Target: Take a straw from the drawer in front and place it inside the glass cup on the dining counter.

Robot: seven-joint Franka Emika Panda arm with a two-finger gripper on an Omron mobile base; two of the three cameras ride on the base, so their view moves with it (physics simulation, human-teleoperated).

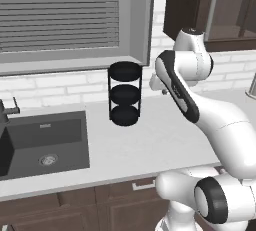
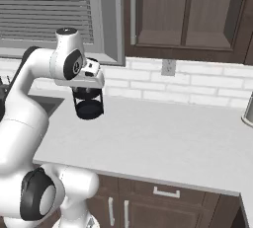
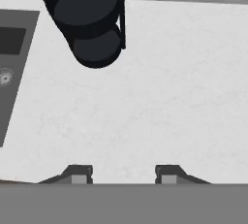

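Observation:
My gripper (image 3: 124, 174) hangs open high over a white worktop (image 3: 160, 106), and nothing sits between its two fingertips. In the right base view the white hand (image 2: 92, 76) is held above the worktop's left part, in front of a black rack. Below the worktop's front edge, a shallow dark brown drawer (image 2: 165, 191) with a slim silver handle (image 1: 143, 185) is shut. The straw is hidden. The glass cup and the dining counter are out of view.
A black three-tier rack (image 1: 124, 94) stands at the back of the worktop near the wall. A dark sink (image 1: 45, 142) with a faucet (image 1: 7, 109) lies to the left. Dark upper cabinets (image 2: 188, 15) hang above, and a metal object (image 2: 248, 108) stands at the right edge.

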